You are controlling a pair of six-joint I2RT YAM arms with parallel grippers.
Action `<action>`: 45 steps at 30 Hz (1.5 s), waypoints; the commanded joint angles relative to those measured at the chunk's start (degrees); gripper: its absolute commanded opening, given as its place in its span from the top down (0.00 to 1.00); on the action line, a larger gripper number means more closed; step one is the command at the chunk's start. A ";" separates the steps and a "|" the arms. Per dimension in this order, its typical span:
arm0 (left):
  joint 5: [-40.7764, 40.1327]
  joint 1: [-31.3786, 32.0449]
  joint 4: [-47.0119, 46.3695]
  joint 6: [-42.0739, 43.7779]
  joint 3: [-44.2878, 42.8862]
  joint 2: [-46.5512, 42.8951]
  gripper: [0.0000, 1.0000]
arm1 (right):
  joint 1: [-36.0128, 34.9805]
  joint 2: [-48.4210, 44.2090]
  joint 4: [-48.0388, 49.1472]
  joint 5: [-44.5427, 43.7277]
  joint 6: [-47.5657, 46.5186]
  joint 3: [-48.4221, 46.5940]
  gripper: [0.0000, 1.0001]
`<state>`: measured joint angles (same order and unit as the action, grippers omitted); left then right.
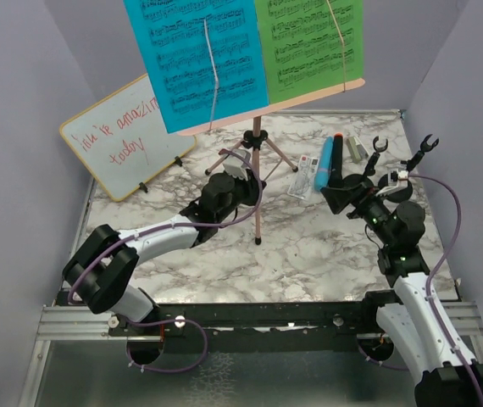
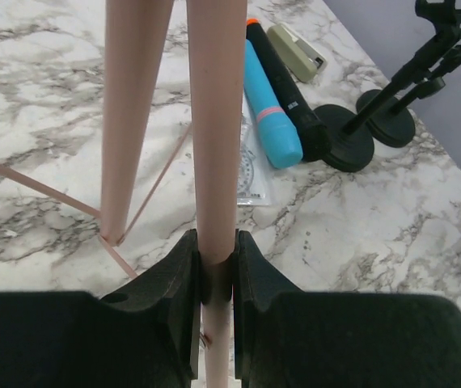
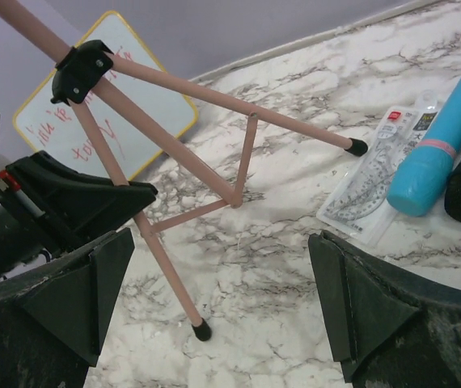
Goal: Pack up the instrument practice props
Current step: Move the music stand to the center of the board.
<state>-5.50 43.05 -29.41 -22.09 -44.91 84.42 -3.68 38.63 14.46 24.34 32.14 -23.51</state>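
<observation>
left gripper [image 2: 216,260] is pinched tight on one slanted leg of the pink tripod music holder [image 1: 258,212], partway up from the foot; the wrist view shows both fingers [image 2: 174,283] pressed against the pink tube. the holder stands upright mid-table on the marble table [image 1: 309,254]. its tray sits high up w/ the blue music sheet [image 1: 199,59] on the left and the green music sheet [image 1: 309,42] on the right.

right gripper [image 3: 221,267] is spread wide, nothing btwn the jaws. it hangs well above the tabletop, right of the tripod's legs and near the mics.

blue microphone [image 2: 267,105] and black microphone [image 2: 283,89] lie side by side, touching, at the back right. a clear ruler pack [image 3: 376,178] lies just beside the blue one, part under it. the two black mic holders [image 2: 348,147] stand upright right of the mics, bases close together. a small silver-beige item [image 2: 295,50] lies right of the mics.

yellow-framed whiteboard [image 1: 127,140] w/ red writing leans at the back left.
</observation>
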 commanded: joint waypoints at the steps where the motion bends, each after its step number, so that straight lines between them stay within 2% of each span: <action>1: 4.28 2.09 -2.01 -6.36 -1.01 2.06 1.00 | -0.02 -4.83 -0.79 -3.69 6.23 2.76 0.00; 8: 5.43 2.61 -4.18 -9.89 -0.63 2.06 0.92 | -0.01 -9.91 5.41 3.49 4.27 6.65 0.00; 13: 6.63 1.65 -4.33 -10.90 1.37 -1.15 0.65 | -0.01 -4.54 -1.25 3.47 4.57 1.53 0.00; 18: 10.22 -2.44 -4.43 -14.38 3.91 -4.44 0.51 | -0.02 2.84 -13.71 1.16 1.78 -6.85 0.00; 21: 10.99 -4.89 -4.45 -15.65 6.46 -7.84 0.43 | -0.01 3.41 -14.02 2.48 0.92 -7.05 0.00; 25: 13.22 -10.41 -4.52 -19.63 9.80 -12.74 0.36 | -0.03 2.24 -9.52 7.55 -0.01 -5.64 0.00; 28: 14.33 -14.97 -4.36 -21.66 12.51 -17.33 0.29 | -0.02 4.39 -15.00 11.45 -3.85 -11.08 0.00; 30: 14.34 -17.72 -3.23 -23.73 13.95 -20.59 0.17 | -0.07 5.83 -19.29 13.21 -5.85 -15.29 0.03; 32: 14.30 -20.98 -1.53 -25.37 15.00 -23.73 0.11 | -0.01 5.91 -21.80 14.27 -6.62 -18.90 0.05; 39: 16.87 -33.44 10.09 -25.20 11.70 -29.69 0.06 | -0.45 6.36 -27.14 16.72 -5.98 -33.12 0.08; 43: 15.54 -37.63 18.70 -22.77 6.45 -28.64 0.04 | -1.04 8.39 -26.63 18.59 -4.54 -39.73 0.10; 45: 16.40 -39.90 19.87 -23.28 4.80 -27.55 0.04 | -1.93 10.17 -26.55 19.73 -3.94 -42.93 0.11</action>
<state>8.82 6.70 -17.30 -46.13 -35.35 55.75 -4.27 46.06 -9.93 39.77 27.09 -60.77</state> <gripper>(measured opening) 0.955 0.902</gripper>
